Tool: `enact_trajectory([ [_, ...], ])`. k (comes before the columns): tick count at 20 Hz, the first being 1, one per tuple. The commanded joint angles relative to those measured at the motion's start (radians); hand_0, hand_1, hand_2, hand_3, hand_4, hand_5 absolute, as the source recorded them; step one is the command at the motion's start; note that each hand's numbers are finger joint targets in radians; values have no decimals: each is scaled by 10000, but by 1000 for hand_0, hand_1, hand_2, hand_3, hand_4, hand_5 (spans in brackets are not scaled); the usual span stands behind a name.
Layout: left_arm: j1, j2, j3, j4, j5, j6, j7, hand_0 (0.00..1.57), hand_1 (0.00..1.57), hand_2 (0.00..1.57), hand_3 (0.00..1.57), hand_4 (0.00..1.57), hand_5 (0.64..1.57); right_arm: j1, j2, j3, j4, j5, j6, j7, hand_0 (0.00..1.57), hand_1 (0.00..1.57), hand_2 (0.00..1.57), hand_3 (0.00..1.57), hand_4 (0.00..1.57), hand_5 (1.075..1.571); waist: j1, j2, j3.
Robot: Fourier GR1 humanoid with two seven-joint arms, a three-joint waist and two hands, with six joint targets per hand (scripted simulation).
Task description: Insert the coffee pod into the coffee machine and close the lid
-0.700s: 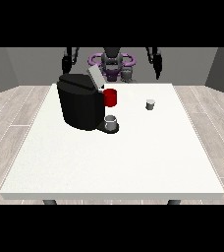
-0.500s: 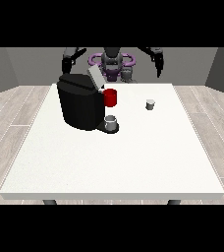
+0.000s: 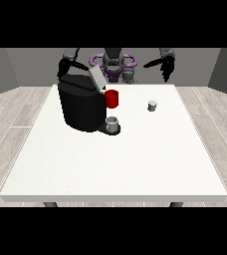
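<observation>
Coffee pod (image 3: 152, 105) sitting on white bench (image 3: 115, 159), right of centre.
Coffee machine (image 3: 83, 103) standing upper left, lid (image 3: 97, 78) raised; hand (image 3: 167, 67) hovering upper right, fingers' state indiscernible.

Small grey coffee pod (image 3: 152, 105) upright (alone), black coffee machine (image 3: 80, 104), lid (image 3: 97, 78) raised

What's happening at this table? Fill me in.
A humanoid robot stands behind the white table, holding nothing. The hand at the view's right hangs above the far edge, beyond the small coffee pod lying on the table. The hand at the view's left is behind the black coffee machine, whose lid stands open. The pod is not yet inserted.
</observation>
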Motion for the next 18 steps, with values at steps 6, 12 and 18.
enact_trajectory([
  [6, -1814, 1424, 470, 2265, -962, -835, 201, 0, 0, 0, 0, 0, 1571, -907, 229, 723, -584, 674, -165, 1033, 0, 0, 0, 0, 0, 1571, -849, 699, -9],
  [12, -2820, 1404, 286, 3633, -1859, -575, -87, 0, 0, 0, 0, 0, 1571, -1446, 706, 703, 47, 826, -640, 642, 0, 0, 0, 0, 0, 1571, -900, 1689, -6],
  [18, -2959, 1144, -118, 4736, -3002, 68, -450, 0, 0, 0, 0, 0, 1571, -1099, 512, 414, 570, 168, 19, 190, 0, 0, 0, 0, 0, 1571, -983, 1703, -3],
])
